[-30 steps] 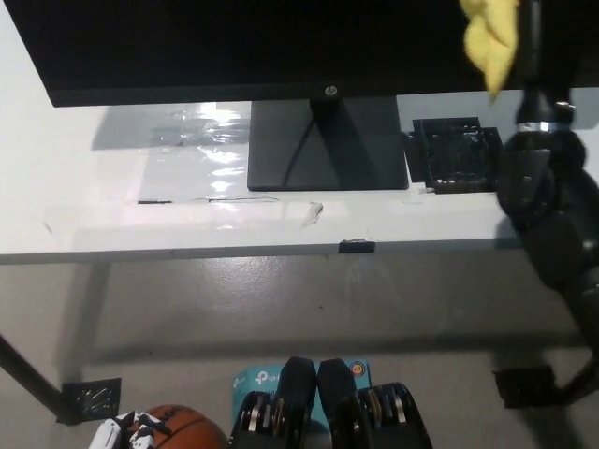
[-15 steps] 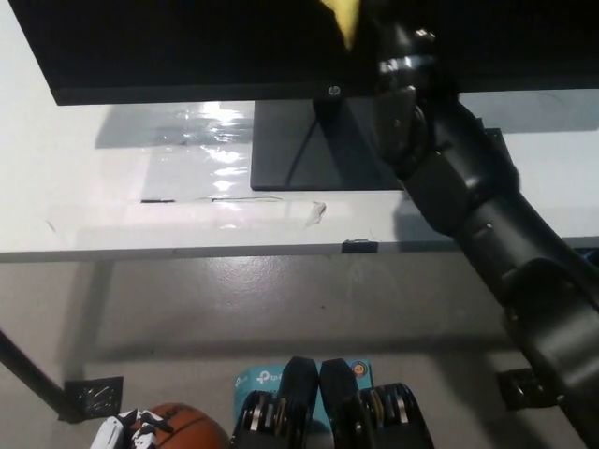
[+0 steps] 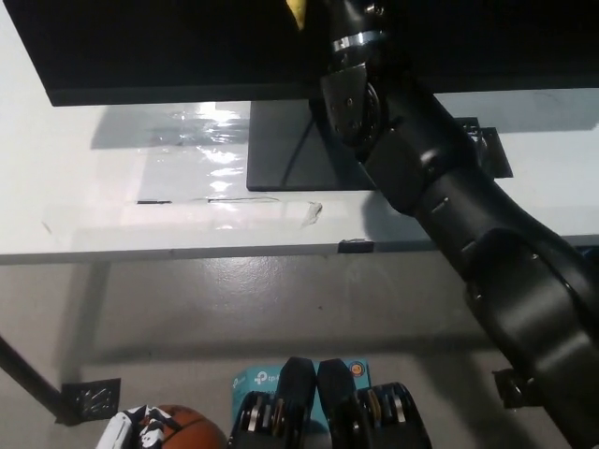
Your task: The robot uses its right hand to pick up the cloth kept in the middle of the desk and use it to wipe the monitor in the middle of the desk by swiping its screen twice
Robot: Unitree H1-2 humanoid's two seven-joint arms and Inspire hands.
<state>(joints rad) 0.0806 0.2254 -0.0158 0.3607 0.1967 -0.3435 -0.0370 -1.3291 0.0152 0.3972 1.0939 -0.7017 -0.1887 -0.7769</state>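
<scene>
Since the earlier frames the right arm (image 3: 449, 215) has swept leftward across the monitor (image 3: 187, 47): the cloth (image 3: 298, 11) was near the screen's right end, then about the middle, and now sits left of the stand's centre line at the top edge of view. Only a small yellow scrap of cloth shows, pressed against or just before the dark screen; contact cannot be confirmed from this angle. Right hand itself is cut off by the top edge, so the state of its fingers cannot be read, though the cloth sits at the wrist's end. Forearm crosses the stand (image 3: 290, 150) and hides the small logo on the bezel. Black component (image 3: 491, 150) right of the stand is now mostly covered by the arm.

White surface (image 3: 112, 206) shows glare patches and a small dark tab (image 3: 354, 246) at its front edge. Left hand (image 3: 126, 432) rests low at bottom left beside an orange basketball (image 3: 182, 428); probably slack, fingers not resolvable. Teal box (image 3: 257, 379) on the floor carries partly legible white writing, "tp".
</scene>
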